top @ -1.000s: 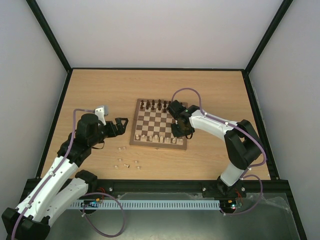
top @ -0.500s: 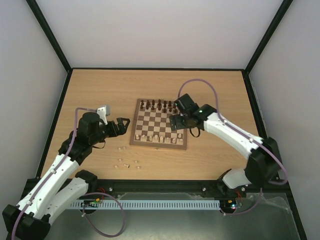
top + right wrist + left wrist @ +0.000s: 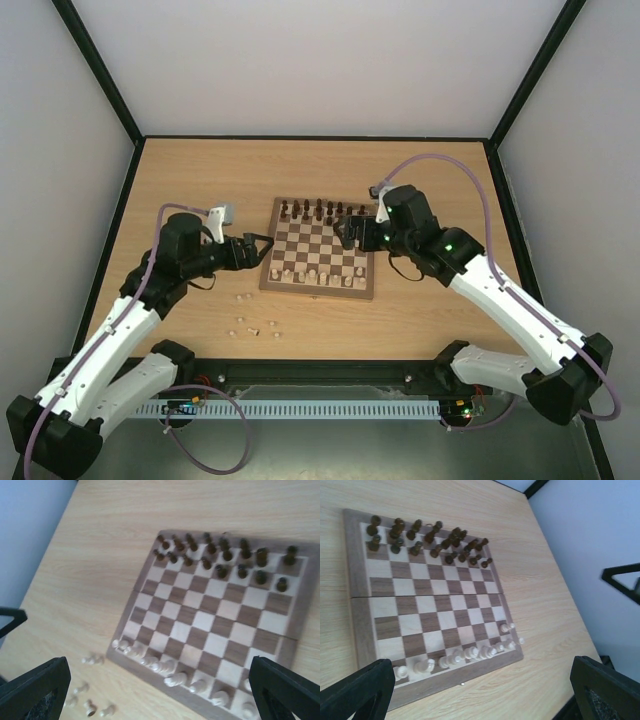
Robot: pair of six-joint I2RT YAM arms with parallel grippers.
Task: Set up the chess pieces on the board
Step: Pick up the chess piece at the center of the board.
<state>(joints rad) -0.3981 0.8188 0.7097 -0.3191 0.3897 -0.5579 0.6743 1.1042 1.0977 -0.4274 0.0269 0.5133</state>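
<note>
The board (image 3: pixel 318 246) lies mid-table, also in the left wrist view (image 3: pixel 435 605) and the right wrist view (image 3: pixel 215 615). Pale chess pieces (image 3: pixel 315 277) stand along its near row, seen too from the left wrist (image 3: pixel 470 652) and the right wrist (image 3: pixel 170 667). More chess pieces (image 3: pixel 255 325) lie loose on the table left of the board (image 3: pixel 87 707). My left gripper (image 3: pixel 262 248) hovers open and empty by the board's left edge (image 3: pixel 480 695). Above the board's far right part, my right gripper (image 3: pixel 352 232) is open and empty (image 3: pixel 160 692).
Dark brown pieces (image 3: pixel 318 210) fill the board's far rows (image 3: pixel 425 540) (image 3: pixel 225 555). A black frame and pale walls bound the wooden table (image 3: pixel 200 180). Both arm bases sit at the near edge.
My right gripper opened, rose from the board's right side and drew back to the right. My left gripper edged right toward the board.
</note>
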